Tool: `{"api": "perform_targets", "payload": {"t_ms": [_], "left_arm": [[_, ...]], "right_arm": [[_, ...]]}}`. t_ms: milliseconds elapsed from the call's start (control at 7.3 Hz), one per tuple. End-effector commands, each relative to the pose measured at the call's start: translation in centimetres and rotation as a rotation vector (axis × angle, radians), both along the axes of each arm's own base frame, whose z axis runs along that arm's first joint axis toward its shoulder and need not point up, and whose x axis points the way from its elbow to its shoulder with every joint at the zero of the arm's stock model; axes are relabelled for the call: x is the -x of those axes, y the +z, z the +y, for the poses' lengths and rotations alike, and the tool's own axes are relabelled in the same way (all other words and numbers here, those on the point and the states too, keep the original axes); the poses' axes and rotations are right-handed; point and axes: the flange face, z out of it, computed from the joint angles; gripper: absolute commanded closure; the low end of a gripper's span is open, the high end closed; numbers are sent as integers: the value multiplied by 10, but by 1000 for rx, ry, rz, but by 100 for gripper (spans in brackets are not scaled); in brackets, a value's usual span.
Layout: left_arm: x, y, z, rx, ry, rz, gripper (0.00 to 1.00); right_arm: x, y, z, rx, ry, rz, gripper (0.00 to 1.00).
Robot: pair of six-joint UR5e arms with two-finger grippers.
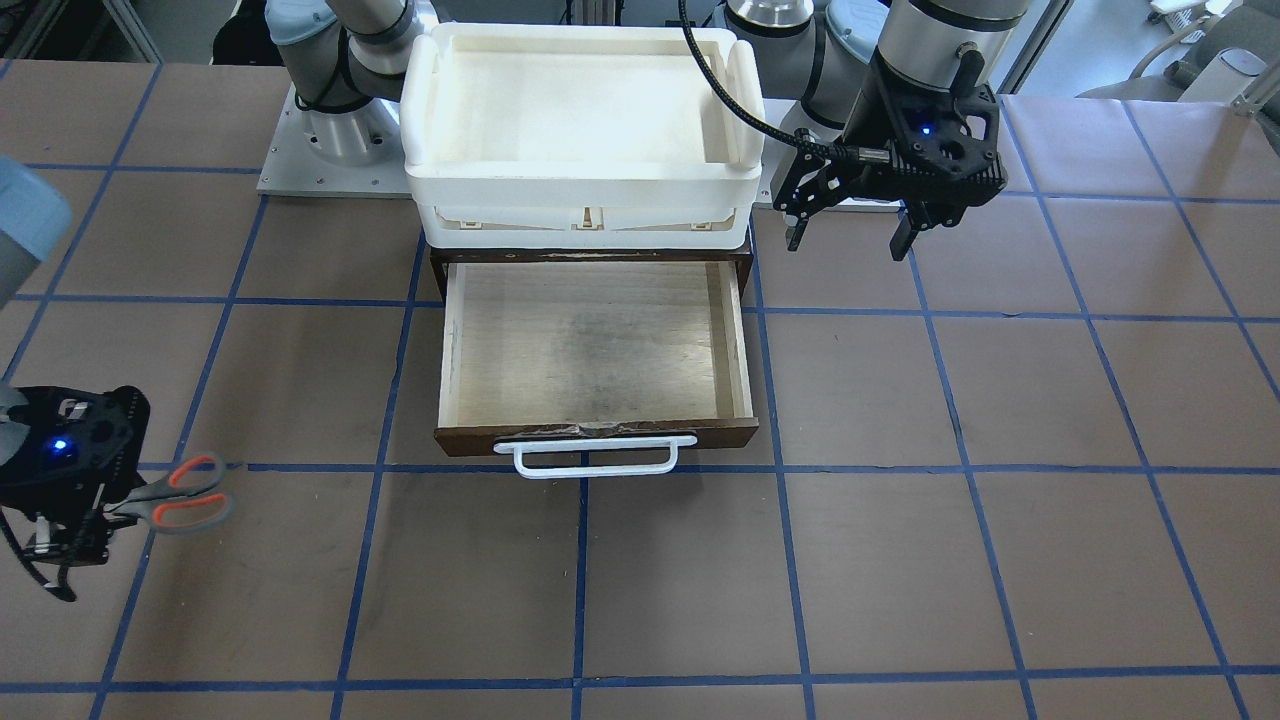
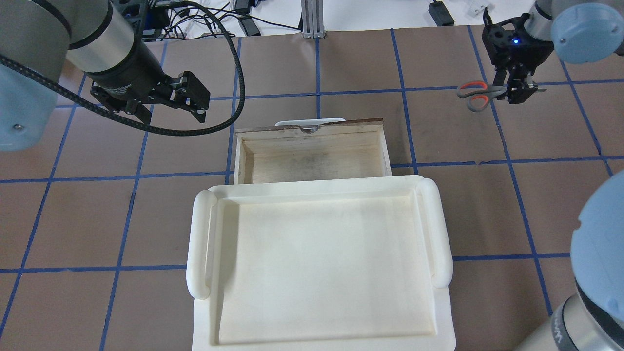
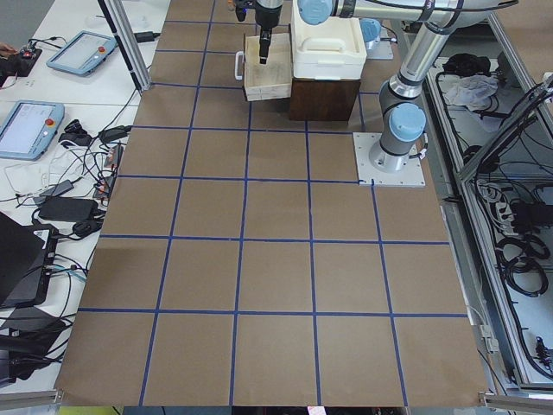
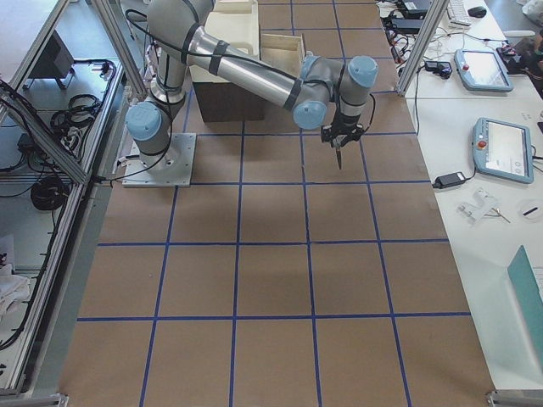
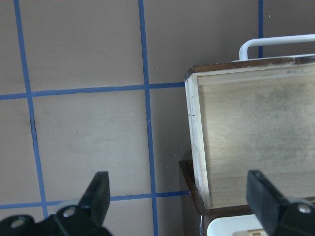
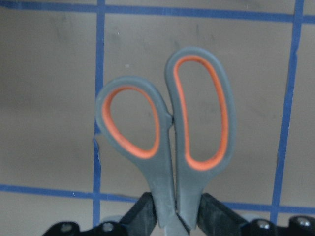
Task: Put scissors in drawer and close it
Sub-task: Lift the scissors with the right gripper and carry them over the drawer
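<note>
The scissors (image 1: 180, 495), with grey handles lined orange-red, are gripped at the shank by my right gripper (image 1: 85, 520), far to the drawer's side. Their blades are hidden behind the fingers. They also show in the overhead view (image 2: 475, 95) and in the right wrist view (image 6: 167, 132), handles pointing away from the gripper (image 6: 174, 219). The drawer (image 1: 590, 340) is pulled open, its pale plywood inside bare and its white bar handle (image 1: 595, 457) in front. My left gripper (image 1: 847, 240) is open and empty, hovering beside the drawer's other side (image 5: 256, 132).
A large white plastic tub (image 1: 580, 185) sits on top of the dark cabinet above the drawer, also seen in the overhead view (image 2: 200, 243). The table is brown paper with blue tape grid lines. Both arm bases stand behind the tub.
</note>
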Motion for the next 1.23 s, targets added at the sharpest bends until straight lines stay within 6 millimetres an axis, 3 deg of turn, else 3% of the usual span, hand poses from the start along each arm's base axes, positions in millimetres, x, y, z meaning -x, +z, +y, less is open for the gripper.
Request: {"api": "perform_targets", "payload": {"t_ms": [0, 137, 274, 685, 1095], "left_arm": [[-3, 3, 1, 6, 4, -6, 0], [-3, 3, 2, 6, 6, -6, 0], [-3, 4, 3, 7, 5, -12, 0], [-3, 2, 1, 4, 5, -12, 0], [-1, 1, -1, 3, 1, -8, 0]], "right_arm": [[-118, 42, 33, -10, -69, 8, 100], [-167, 55, 49, -1, -126, 17, 100], [-203, 57, 61, -1, -149, 15, 100], [-296, 57, 97, -7, -359, 18, 100], [-354, 48, 129, -26, -478, 15, 100]]}}
